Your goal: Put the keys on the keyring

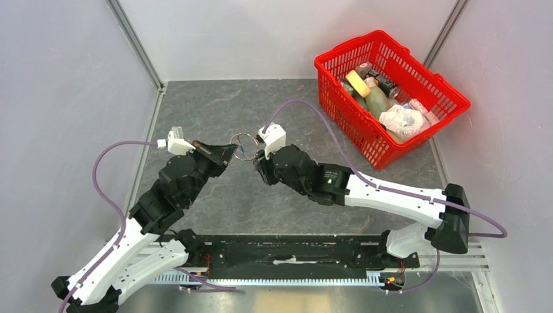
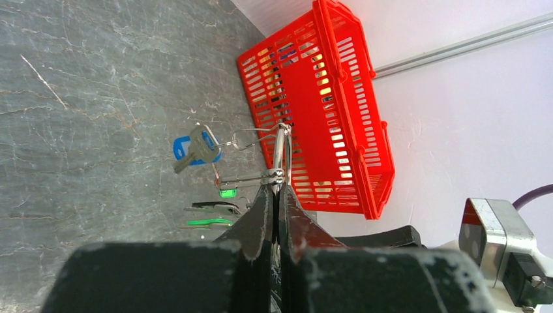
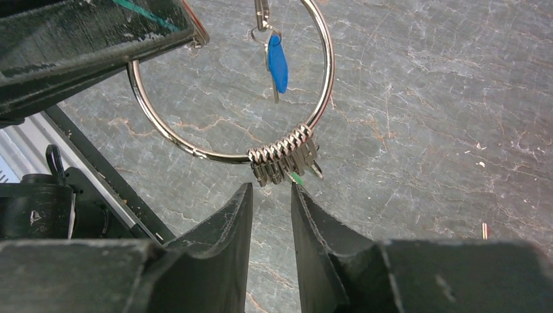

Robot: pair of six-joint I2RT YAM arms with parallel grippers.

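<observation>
- While the left gripper [image 1: 229, 151] is clamped shut on the rim of the keyring [image 3: 209, 156], it holds the ring above the grey marbled table [image 1: 261, 208], about midway between the two arms.
- From the left wrist the ring shows edge-on, rising from between the two pressed-together fingers, with the red basket [image 1: 355, 130] behind it.
- The blue-headed key [image 3: 277, 62] hangs inside the ring's circle from a thin wire loop near the top of the ring.
- A tight cluster of small wire coils [image 3: 283, 160] sits on the lower arc of the ring, with a speck of green just under it.
- In the left wrist view, green-headed keys [image 2: 210, 222] and a dark one show low beside the left finger, below the blue key. How they are attached cannot be made out.
- The right gripper [image 3: 272, 195] faces the ring from the other side, its fingers a narrow gap apart with nothing between them. Its tips are just short of the coil cluster and do not touch it.
- The basket stands at the far right of the table, well apart from both grippers, and holds bottles, cans and a crumpled white bag.
</observation>
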